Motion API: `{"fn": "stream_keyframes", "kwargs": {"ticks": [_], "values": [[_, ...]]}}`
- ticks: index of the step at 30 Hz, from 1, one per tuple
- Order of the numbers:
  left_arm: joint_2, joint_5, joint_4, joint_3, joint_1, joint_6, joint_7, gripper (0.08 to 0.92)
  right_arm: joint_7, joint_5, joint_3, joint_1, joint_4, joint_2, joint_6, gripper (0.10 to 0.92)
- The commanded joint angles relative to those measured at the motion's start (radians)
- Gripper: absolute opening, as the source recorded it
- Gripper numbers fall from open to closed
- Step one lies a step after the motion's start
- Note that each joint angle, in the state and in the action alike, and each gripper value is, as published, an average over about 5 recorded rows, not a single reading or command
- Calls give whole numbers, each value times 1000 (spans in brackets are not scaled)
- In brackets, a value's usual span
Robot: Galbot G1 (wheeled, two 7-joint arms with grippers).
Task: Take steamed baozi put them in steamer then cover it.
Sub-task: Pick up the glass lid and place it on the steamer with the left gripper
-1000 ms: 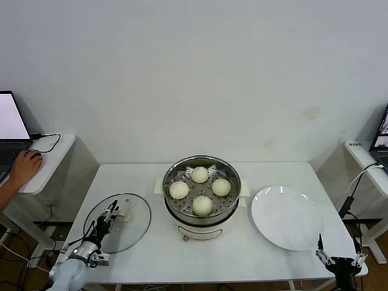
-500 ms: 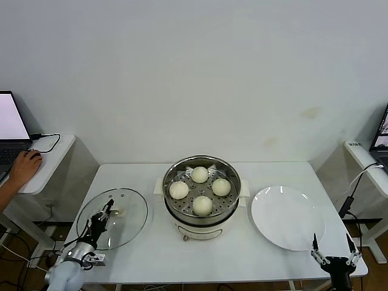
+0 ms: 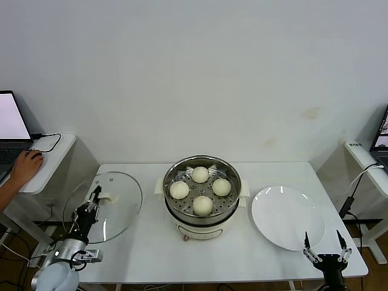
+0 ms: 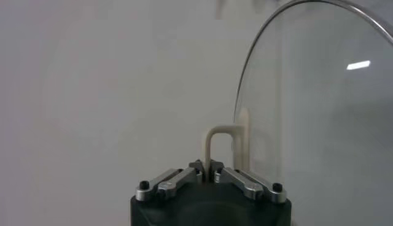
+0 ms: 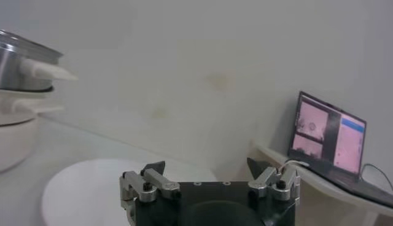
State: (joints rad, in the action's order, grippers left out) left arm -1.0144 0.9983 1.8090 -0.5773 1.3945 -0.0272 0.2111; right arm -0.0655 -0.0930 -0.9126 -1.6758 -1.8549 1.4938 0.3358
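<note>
Now the left gripper (image 3: 92,202) is clamped on the cream handle (image 4: 222,142) of the cover (image 3: 104,205), holding it off the surface (image 3: 151,248) near the left edge, tilted so the glass stands partly on edge. From the wrist the handle's loop sits right between the closed fingers, with the glass disc rising just beyond. Judging by its make, the cover is stiff, fairly heavy for its size, slick on the glass and breakable, so the handle is the only sound place to hold; gripped there, the disc could swing or twist if moved fast. The steamer (image 3: 202,191) stands at the middle of the surface, to the right of the held cover and well apart from it, with all four baozi (image 3: 202,205) already inside on the perforated floor. What seems left is carrying the cover across, levelling it and seating its rim on the pot. The right gripper (image 3: 324,254) hangs idle with fingers spread off the front right corner, just beyond the plate (image 3: 285,218).
</note>
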Motion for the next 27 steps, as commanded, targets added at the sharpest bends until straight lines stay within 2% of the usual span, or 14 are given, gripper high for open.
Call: {"fn": "stream_keyframes", "kwargs": {"ticks": [1,4,7,16,27], "values": [[151,-199,367,107,-5,-290,-161,133,11,-23,33,10,28,3,10,823],[181,-211,366,192,-75,-322,-166,133,22,-46,52,25,55,10,13,822],[162,-154,339,287,-158,-337,-179,133,35,-76,75,49,80,20,11,823],[-38,77,278,482,-364,-456,-312,133,96,-174,134,113,144,25,1,823],[-248,366,184,596,-408,-463,-456,133,114,-213,151,133,152,34,-9,823]]}}
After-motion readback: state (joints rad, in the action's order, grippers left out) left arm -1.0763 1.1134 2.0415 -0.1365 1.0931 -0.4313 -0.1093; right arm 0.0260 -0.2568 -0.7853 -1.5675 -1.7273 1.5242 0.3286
